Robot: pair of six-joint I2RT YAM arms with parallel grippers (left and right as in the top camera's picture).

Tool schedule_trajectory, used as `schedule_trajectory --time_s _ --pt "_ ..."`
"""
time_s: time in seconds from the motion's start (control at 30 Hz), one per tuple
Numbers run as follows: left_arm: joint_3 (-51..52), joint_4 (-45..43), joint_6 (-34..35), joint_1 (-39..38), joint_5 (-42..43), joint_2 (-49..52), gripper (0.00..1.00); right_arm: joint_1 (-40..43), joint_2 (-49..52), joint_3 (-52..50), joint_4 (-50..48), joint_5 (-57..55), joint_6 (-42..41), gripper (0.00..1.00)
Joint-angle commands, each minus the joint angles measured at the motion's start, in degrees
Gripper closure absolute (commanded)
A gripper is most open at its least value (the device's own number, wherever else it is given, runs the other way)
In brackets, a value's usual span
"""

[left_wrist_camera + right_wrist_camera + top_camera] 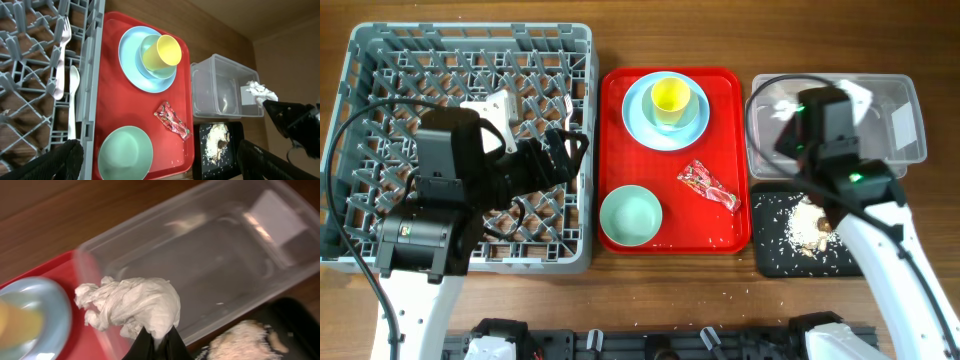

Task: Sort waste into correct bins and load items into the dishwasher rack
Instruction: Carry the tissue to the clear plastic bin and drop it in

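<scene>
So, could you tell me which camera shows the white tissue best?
The right wrist view: the tissue looms large, pinched by the right fingers. Left wrist shows it small; overhead, it's a white blur.

Two bowls [125, 152] [161, 73], two bins [882, 108] [770, 262], one plate [131, 65], one cup [164, 50].

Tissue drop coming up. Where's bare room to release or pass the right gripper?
The clear tub looks bare inside its walls. The red tray has a gap between green bowl, wrapper and its front rim. Crowded: black tray, covered with food scraps; plate stack at tray's back.
</scene>
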State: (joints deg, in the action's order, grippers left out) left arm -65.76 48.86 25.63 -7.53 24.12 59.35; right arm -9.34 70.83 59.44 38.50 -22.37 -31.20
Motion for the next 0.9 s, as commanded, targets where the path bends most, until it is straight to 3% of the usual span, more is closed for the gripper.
schedule_trajectory --time_s 0.0,0.13,0.17,0.2,0.27,0.57,0.7,0.87 --pt "-0.5 -0.1 0.2 0.3 0.7 -0.1 0.0 5.6 5.3 -0.3 -1.6 -1.3 1.5 0.95" --pt "-0.5 -0.1 0.2 0.3 0.7 -0.1 0.0 6.8 10.6 -0.3 -4.8 1.6 6.4 0.92" --pt "-0.5 -0.1 0.2 0.3 0.7 -0.1 0.0 6.8 12.1 -0.3 -5.7 1.4 7.3 0.68" --pt "-0.5 -0.1 0.2 0.3 0.7 -0.1 0.0 6.8 13.2 -0.3 -6.7 1.2 8.2 0.27" --pt "-0.5 -0.1 0.2 0.3 0.7 -0.1 0.0 6.8 14.2 -0.3 -8.2 1.2 11.9 0.01" --pt "-0.5 -0.1 0.2 0.3 0.7 -0.1 0.0 6.7 5.2 3.7 -7.2 7.1 13.6 0.0" --pt "-0.5 -0.1 0.2 0.3 0.7 -0.1 0.0 6.6 -1.7 3.7 -3.5 48.6 27.3 0.0" --pt "-0.5 -0.1 0.2 0.3 0.7 -0.1 0.0 3.4 -0.7 3.2 7.5 55.2 26.7 0.25"
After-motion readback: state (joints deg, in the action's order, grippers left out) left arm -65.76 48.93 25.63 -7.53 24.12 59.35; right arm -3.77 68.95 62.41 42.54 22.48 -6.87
